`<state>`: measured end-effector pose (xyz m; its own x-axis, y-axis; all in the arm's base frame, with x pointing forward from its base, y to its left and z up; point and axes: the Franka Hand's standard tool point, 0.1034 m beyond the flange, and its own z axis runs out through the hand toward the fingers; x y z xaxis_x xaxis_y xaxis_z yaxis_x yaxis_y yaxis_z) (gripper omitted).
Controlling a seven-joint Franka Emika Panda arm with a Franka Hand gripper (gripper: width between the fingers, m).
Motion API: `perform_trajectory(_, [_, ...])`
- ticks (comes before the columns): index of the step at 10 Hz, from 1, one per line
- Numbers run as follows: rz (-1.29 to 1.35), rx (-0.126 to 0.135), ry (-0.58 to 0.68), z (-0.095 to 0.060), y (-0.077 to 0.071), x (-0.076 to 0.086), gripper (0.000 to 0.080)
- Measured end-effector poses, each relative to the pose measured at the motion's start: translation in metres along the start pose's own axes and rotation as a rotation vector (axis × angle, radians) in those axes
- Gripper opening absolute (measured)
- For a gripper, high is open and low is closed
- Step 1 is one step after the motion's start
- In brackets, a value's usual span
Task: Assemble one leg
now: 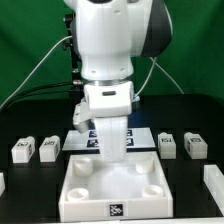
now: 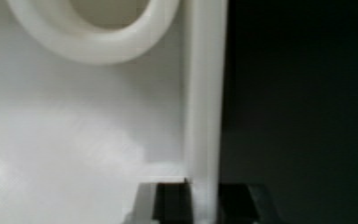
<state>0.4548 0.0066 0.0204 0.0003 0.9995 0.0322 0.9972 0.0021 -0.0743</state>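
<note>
The large white square panel (image 1: pixel 115 192) with round corner sockets lies at the front middle of the black table. My gripper (image 1: pixel 112 152) reaches straight down onto the panel's far wall. In the wrist view my gripper (image 2: pixel 202 203) straddles the panel's thin upright wall (image 2: pixel 202 100), one dark finger (image 2: pixel 167 203) on each side and touching it. A round socket (image 2: pixel 105 30) shows beside the wall. Two small white tagged legs (image 1: pixel 22 150) (image 1: pixel 48 147) lie at the exterior view's left, and two more (image 1: pixel 168 145) (image 1: pixel 194 146) at its right, all apart from the gripper.
The marker board (image 1: pixel 83 134) lies flat behind the panel, partly hidden by the arm. A white piece (image 1: pixel 214 186) shows at the exterior view's right edge and another (image 1: pixel 2 183) at its left edge. A green wall stands behind.
</note>
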Motion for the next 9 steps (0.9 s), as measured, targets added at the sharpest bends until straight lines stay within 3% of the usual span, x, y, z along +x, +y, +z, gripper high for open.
perform_trajectory(3, [0.012,-0.035,0.035,0.0,0.034,0.041,0.0057])
perform_trajectory(5, [0.025,-0.031,0.049,0.001,0.042,0.062,0.0057])
perform_trajectory(7, [0.026,-0.012,0.044,0.002,0.042,0.063,0.0057])
perform_trajectory(9, [0.026,-0.015,0.044,0.002,0.042,0.062,0.0057])
